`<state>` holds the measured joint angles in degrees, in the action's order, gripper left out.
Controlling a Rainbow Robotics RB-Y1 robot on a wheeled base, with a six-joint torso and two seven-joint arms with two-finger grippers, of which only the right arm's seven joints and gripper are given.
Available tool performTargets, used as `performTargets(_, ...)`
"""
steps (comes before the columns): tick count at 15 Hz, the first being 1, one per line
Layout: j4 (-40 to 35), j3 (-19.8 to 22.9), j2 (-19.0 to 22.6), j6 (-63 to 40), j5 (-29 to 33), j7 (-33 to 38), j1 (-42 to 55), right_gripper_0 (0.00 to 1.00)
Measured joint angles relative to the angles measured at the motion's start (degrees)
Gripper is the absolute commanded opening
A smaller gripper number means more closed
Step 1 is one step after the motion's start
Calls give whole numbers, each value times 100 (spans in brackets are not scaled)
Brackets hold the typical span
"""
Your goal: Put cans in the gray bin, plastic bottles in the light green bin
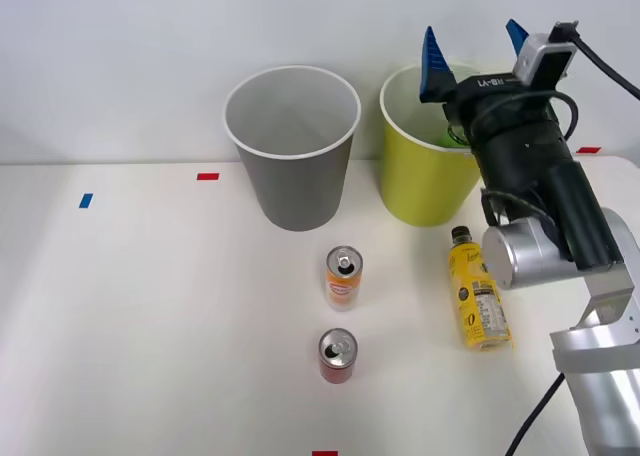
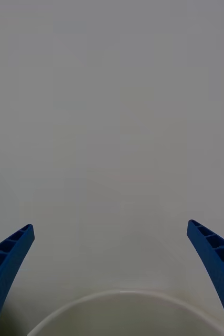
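My right gripper [image 1: 471, 28] hangs open and empty over the light green bin [image 1: 405, 181], its blue fingers pointing up toward the wall. A patch of bright green [image 1: 447, 133] shows inside that bin behind the wrist; I cannot tell what it is. The gray bin [image 1: 295, 191] stands to its left. Two cans stand upright on the table in front of the gray bin: the orange-and-white one [image 1: 343, 279] and, nearer me, the red one [image 1: 337, 357]. A yellow plastic bottle [image 1: 477, 296] lies in front of the green bin, cap toward it. In the wrist view the open gripper [image 2: 109, 224] frames a curved white rim [image 2: 122, 295].
The white table carries small tape marks: red [image 1: 207, 176] and blue [image 1: 86, 201] at the left, red [image 1: 324, 454] at the front edge. A plain wall stands close behind both bins. My arm's silver elbow [image 1: 515, 256] hovers just right of the yellow bottle.
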<state>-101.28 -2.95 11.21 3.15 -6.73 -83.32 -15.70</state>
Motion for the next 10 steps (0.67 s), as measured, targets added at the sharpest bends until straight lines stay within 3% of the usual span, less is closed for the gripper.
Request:
performTargets(5, -137, -127, 26, 1316, 133, -127, 938, 100)
performTargets(10, -1165, -398, 26, 1390, 230, -189, 2305, 100)
